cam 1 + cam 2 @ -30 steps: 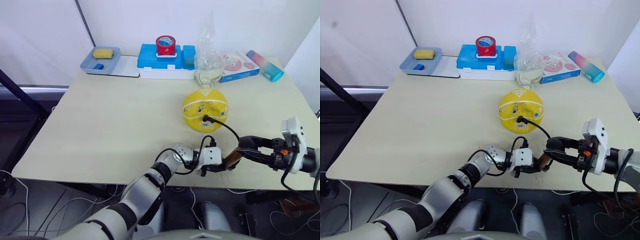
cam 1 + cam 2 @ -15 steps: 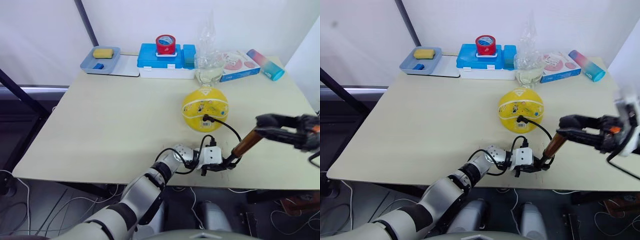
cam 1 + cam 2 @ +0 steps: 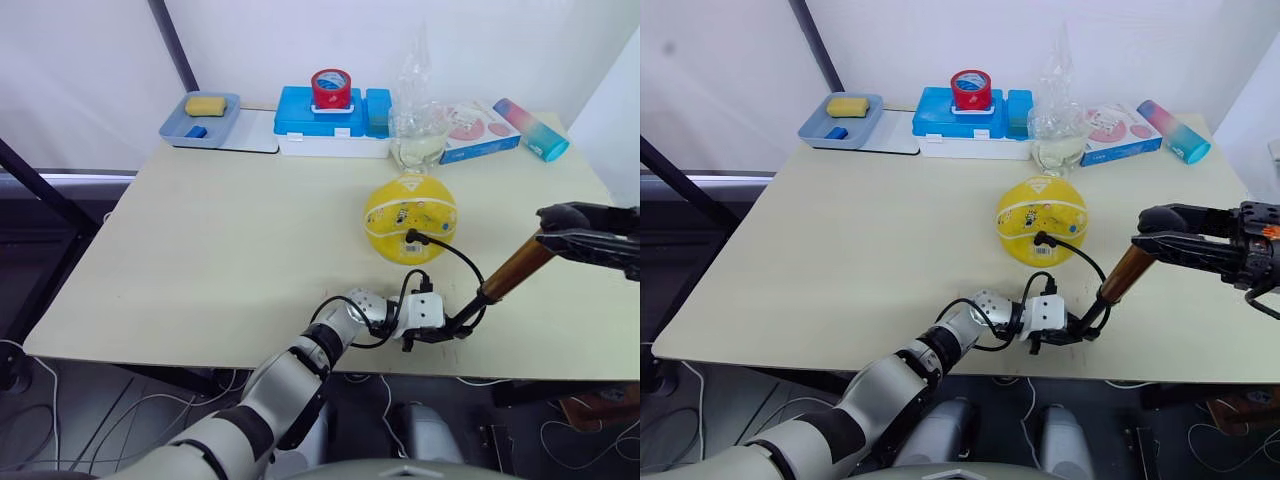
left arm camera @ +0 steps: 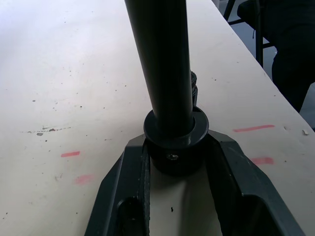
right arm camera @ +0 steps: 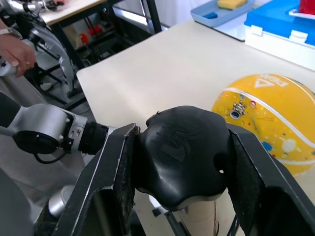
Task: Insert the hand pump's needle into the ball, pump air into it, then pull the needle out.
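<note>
From the head views, the round ball (image 3: 410,220) sat mid-worktop (image 3: 220,240) with the needle (image 3: 408,237) in it. The left gripper (image 3: 437,332) clamped the pump (image 3: 505,275) at its base near the front edge.

In the right wrist view, the right gripper (image 5: 182,162) gripped the handle (image 5: 183,152). Strokes should probably follow the tube's axis.

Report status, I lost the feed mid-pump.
Left gripper clamps pump base. Right gripper holds the T-handle. Hose plugged into ball. Nothing obstructing.
</note>
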Controlling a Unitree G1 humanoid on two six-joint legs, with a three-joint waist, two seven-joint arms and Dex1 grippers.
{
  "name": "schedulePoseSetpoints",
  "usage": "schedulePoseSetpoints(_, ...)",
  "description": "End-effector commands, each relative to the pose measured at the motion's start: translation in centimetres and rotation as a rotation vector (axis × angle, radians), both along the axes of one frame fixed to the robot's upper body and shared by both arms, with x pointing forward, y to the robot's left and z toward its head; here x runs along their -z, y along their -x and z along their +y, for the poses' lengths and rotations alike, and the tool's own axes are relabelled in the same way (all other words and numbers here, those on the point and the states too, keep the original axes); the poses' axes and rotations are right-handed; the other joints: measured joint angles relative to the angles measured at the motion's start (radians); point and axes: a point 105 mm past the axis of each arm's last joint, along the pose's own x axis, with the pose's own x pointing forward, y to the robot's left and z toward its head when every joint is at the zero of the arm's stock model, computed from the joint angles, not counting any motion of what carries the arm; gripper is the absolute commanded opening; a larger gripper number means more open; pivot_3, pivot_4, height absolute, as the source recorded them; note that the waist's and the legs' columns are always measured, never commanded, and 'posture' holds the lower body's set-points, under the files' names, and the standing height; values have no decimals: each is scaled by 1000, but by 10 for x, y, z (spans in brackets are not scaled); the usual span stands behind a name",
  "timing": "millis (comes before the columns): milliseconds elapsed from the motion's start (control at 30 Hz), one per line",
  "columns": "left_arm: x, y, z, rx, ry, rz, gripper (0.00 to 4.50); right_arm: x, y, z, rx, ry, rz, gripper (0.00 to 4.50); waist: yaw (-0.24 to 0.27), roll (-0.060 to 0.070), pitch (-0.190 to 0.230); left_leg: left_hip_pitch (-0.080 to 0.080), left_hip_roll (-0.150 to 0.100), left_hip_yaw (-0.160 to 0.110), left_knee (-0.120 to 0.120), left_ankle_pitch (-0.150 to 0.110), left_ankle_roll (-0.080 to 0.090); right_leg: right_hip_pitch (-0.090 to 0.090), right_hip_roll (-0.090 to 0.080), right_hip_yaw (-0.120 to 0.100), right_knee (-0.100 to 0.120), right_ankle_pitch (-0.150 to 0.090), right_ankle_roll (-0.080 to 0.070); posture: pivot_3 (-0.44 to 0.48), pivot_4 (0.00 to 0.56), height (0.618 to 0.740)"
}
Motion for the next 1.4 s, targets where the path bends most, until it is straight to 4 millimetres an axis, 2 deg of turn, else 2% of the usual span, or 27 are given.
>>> schedulePoseSetpoints(33, 27, 23, -4, 72, -129, 61, 1103, 38, -18, -9, 132, 119, -11, 1939, 0, -2, -1, 0, 0, 0, 0, 0, 0, 0, 0, 0, 0, 0, 0, 0, 150, 739)
schedulePoseSetpoints(100, 26, 23, -4, 73, -129, 61, 1103, 49, -20, -8, 133, 126, -7, 1939, -1, -2, -2, 1, 0, 1, 0, 0, 0, 0, 0, 0, 0, 0, 0, 0, 150, 739)
schedulePoseSetpoints(233, 27, 24, -4, 73, -130, 65, 1103, 91, -21, -1, 116, 158, 48, 1939, 0, -3, -3, 1, 0, 0, 0, 0, 0, 0, 0, 0, 1, 0, 0, 0, 150, 739)
schedulePoseSetpoints(300, 27, 24, -4, 73, -129, 67, 1103, 105, -21, 1, 118, 161, 40, 1939, -1, -3, -3, 1, 0, -1, 0, 0, 0, 0, 1, -1, 1, 0, 0, 0, 150, 739)
schedulePoseSetpoints(433, 28, 25, -3, 74, -128, 70, 1103, 111, -22, -1, 129, 152, 2, 1939, -1, -2, -3, 1, 0, 0, 0, 0, 0, 0, 0, 0, 1, 0, 0, 0, 150, 739)
schedulePoseSetpoints(467, 28, 25, -3, 76, -128, 70, 1103, 109, -22, -2, 126, 150, -12, 1939, -1, -2, -3, 1, 0, 0, 0, 0, 0, 1, 0, 0, 1, 0, 0, 0, 150, 739)
schedulePoseSetpoints(633, 29, 27, -4, 83, -126, 72, 1103, 71, -21, -13, 134, 119, -95, 1939, 0, -1, -2, 1, 0, 0, 0, 0, 0, 0, 1, 0, 1, 0, 0, 0, 150, 739)
schedulePoseSetpoints(933, 31, 30, -4, 86, -126, 82, 1103, -9, -5, -23, 97, -7, -167, 1939, 0, 3, 1, 0, 0, 0, 0, 0, 0, 0, 0, 0, 1, 0, 0, 0, 150, 739)
schedulePoseSetpoints(1133, 30, 27, -3, 79, -132, 80, 1103, -45, 6, -26, 85, -20, -176, 1939, 0, 3, 1, 0, 0, 0, 0, 0, 0, 0, 0, 0, 0, 0, 0, 0, 150, 739)
schedulePoseSetpoints(1300, 28, 25, -4, 74, -128, 76, 1103, -54, 10, -28, 92, -4, -166, 1939, 0, 3, 1, 0, 0, 0, 0, 0, 0, 0, -1, 0, 0, 0, 0, 0, 150, 739)
schedulePoseSetpoints(1400, 28, 25, -5, 77, -128, 75, 1103, -38, 7, -24, 86, 12, -116, 1939, 1, 3, 1, -1, 0, 1, 0, 0, 0, -1, -1, 0, 0, 0, 0, 0, 150, 739)
